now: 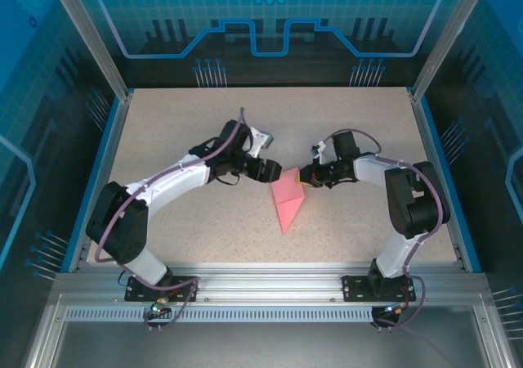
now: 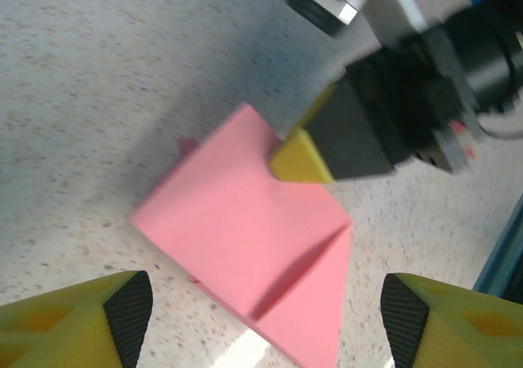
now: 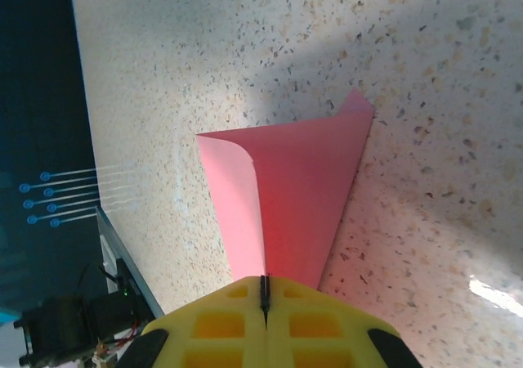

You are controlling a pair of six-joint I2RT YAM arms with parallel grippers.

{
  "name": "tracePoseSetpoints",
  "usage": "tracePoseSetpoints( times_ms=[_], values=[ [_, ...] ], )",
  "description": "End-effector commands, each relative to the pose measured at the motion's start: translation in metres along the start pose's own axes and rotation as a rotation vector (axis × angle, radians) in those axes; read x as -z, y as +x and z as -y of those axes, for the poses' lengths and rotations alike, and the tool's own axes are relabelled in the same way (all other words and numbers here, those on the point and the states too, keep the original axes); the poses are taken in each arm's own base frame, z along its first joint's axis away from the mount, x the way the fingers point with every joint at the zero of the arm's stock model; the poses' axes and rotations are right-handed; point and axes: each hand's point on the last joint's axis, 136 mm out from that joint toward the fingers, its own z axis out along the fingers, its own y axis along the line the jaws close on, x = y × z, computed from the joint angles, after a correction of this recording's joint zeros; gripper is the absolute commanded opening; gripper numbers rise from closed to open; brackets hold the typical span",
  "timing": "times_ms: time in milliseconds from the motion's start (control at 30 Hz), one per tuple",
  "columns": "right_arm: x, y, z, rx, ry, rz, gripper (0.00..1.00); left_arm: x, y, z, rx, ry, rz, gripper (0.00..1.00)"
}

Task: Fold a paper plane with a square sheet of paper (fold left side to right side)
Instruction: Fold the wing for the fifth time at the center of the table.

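Note:
The salmon-pink sheet of paper [image 1: 287,199] lies mid-table, folded into a pointed wedge with its tip toward the near edge. My right gripper [image 1: 304,176] is shut on the paper's far right corner. In the right wrist view the paper [image 3: 302,180] runs into the closed yellow fingers [image 3: 327,327], with one layer curling up on the left. My left gripper [image 1: 274,172] hovers at the paper's far left corner, open. In the left wrist view its fingertips [image 2: 122,311] stand wide on either side of the paper [image 2: 237,237], touching nothing. The right gripper's fingertip [image 2: 301,157] pinches the paper's far edge there.
The speckled tabletop [image 1: 188,139] is bounded by blue side rails [image 1: 98,172] and a metal frame [image 1: 261,282] at the near edge. Both arms meet over the middle of the table, their wrists close together.

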Motion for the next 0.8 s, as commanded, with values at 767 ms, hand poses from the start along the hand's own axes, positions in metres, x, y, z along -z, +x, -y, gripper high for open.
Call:
tracePoseSetpoints(
  times_ms=[767],
  values=[
    [-0.019, -0.024, -0.001, -0.188, 0.113, 0.024, 0.0, -0.087, 0.092, 0.016, -0.307, -0.444, -0.288, 0.83]
  ],
)
